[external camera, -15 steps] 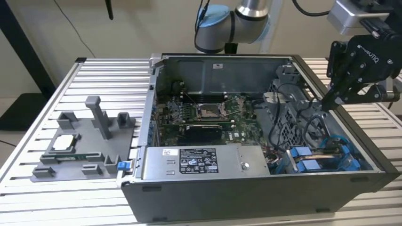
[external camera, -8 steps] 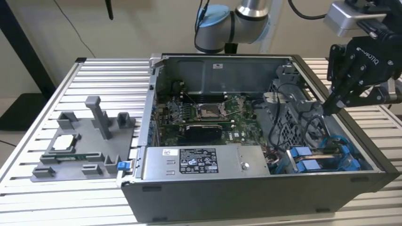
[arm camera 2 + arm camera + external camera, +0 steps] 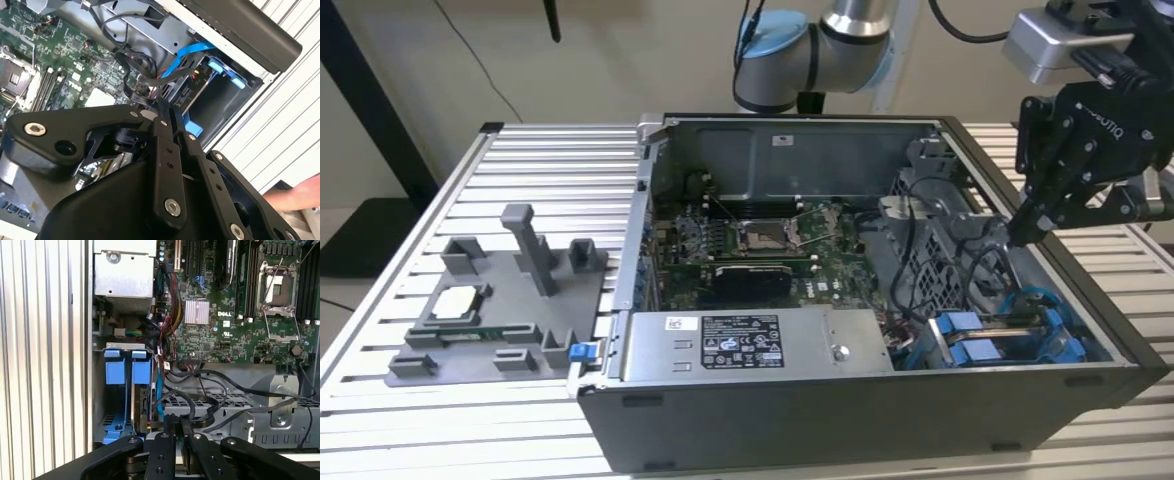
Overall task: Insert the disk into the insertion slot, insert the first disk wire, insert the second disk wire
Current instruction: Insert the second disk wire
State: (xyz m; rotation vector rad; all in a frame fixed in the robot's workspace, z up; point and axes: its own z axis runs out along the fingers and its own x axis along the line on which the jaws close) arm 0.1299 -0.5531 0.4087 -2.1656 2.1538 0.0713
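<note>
Pincer hangs over the drive cage at the exterior view's right, fingers pressed together at the tips, maybe pinching a dark wire, can't confirm. Insertion slot sits between blue rails. Judgement: come straight down, stay clear of the loose cables
</note>
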